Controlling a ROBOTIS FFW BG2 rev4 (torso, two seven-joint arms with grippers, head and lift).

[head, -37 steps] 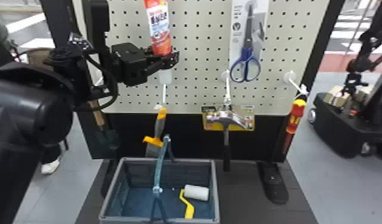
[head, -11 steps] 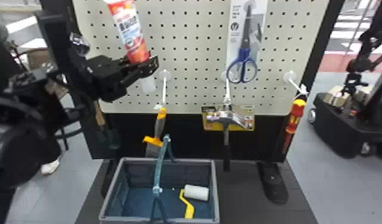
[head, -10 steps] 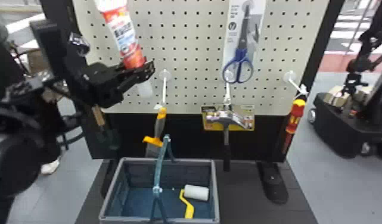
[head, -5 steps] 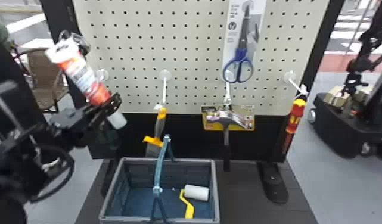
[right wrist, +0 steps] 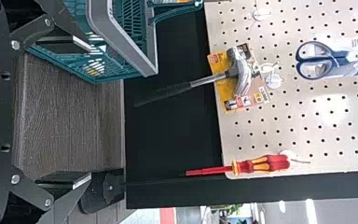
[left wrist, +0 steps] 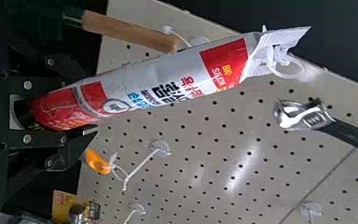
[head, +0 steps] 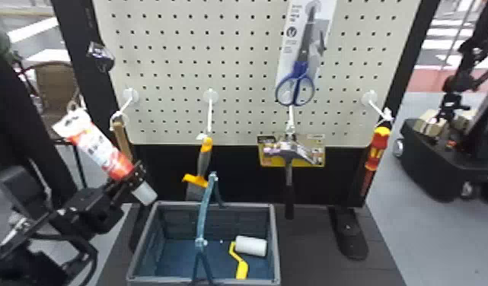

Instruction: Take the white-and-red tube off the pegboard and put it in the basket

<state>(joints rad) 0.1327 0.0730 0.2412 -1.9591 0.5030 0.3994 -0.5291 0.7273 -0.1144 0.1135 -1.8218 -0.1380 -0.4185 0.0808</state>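
Left of the pegboard (head: 239,76), my left gripper (head: 134,178) is shut on the lower, red end of the white-and-red tube (head: 102,152). The tube leans up and to the left, its pale nozzle pointing down near the back left corner of the basket (head: 275,243). In the left wrist view the tube (left wrist: 158,84) runs out from the left gripper (left wrist: 42,112), a loop of tie at its far end. My right gripper (right wrist: 91,109) stands open in the right wrist view, nothing between its fingers, facing the board's lower right.
A yellow-handled roller (head: 250,246) lies in the basket, whose teal handle (head: 204,213) stands up. On the board hang a scraper (head: 204,159), hammer (head: 289,171), blue scissors (head: 300,81) and red screwdriver (head: 376,152). A wooden-handled tool (head: 122,139) hangs at the left.
Held in my left gripper, the tube has moved left off the board's front, then down toward the basket's left side, tilting further. The basket and other hanging tools look the same, but the scissors have shifted left.
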